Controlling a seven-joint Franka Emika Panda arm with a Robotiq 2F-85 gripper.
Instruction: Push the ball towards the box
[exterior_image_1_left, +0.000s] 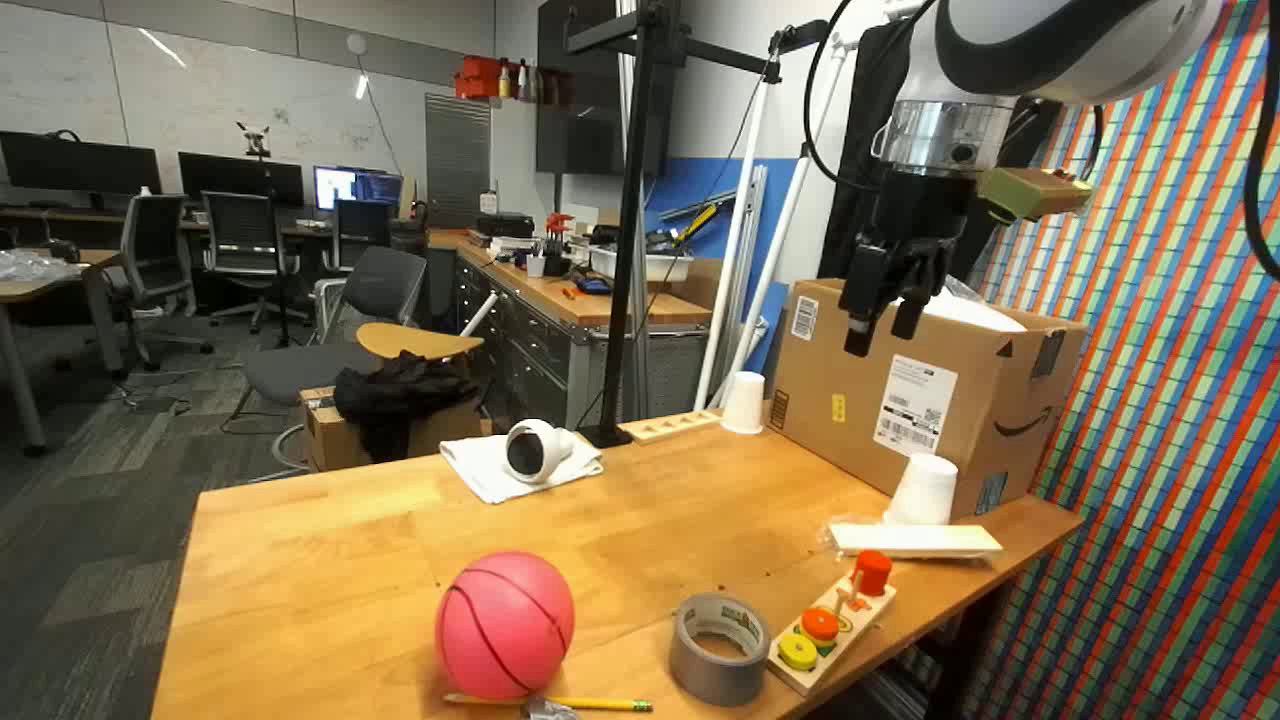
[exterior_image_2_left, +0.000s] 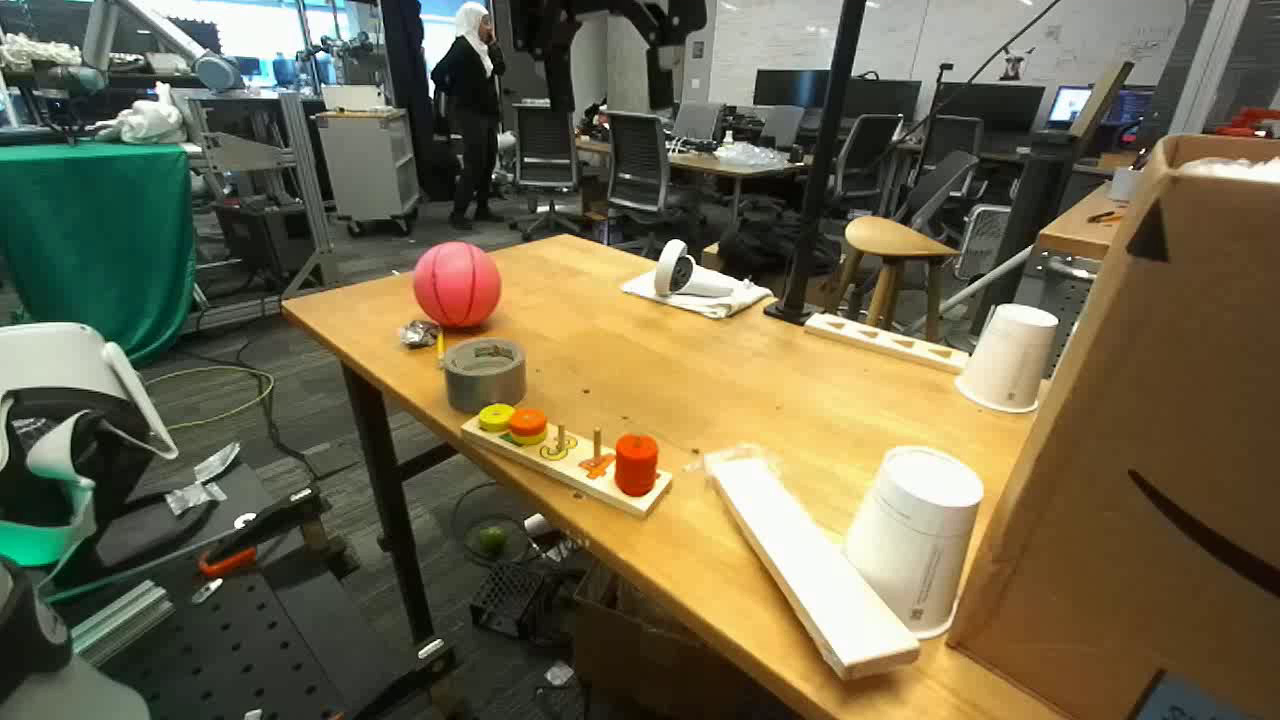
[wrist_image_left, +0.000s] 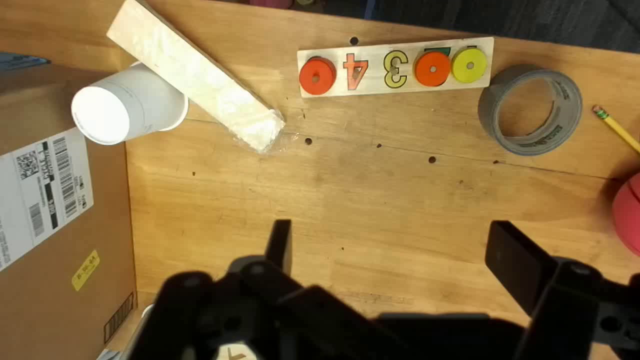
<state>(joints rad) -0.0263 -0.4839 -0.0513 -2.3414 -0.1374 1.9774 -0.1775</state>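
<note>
The pinkish-red ball (exterior_image_1_left: 505, 625) with dark seams rests on the wooden table at the end away from the box; it also shows in an exterior view (exterior_image_2_left: 457, 285) and partly at the right edge of the wrist view (wrist_image_left: 629, 215). The large brown box (exterior_image_1_left: 850, 380) with a white label stands at the opposite end; it also shows in an exterior view (exterior_image_2_left: 1150, 420) and at the left of the wrist view (wrist_image_left: 107, 210). My gripper (exterior_image_1_left: 882, 335) is high above the table, apart from the ball. In the wrist view the gripper (wrist_image_left: 392, 245) is open with nothing between its fingers.
A grey tape roll (exterior_image_1_left: 690, 655) and a peg board with coloured discs (exterior_image_2_left: 560, 462) lie along one table edge. White cups (exterior_image_1_left: 922, 490) (exterior_image_1_left: 742, 403) and a pale bar (exterior_image_2_left: 800, 565) stand near the box. A pencil (exterior_image_1_left: 600, 704) lies by the ball. A black pole (exterior_image_1_left: 625, 250) rises at the back.
</note>
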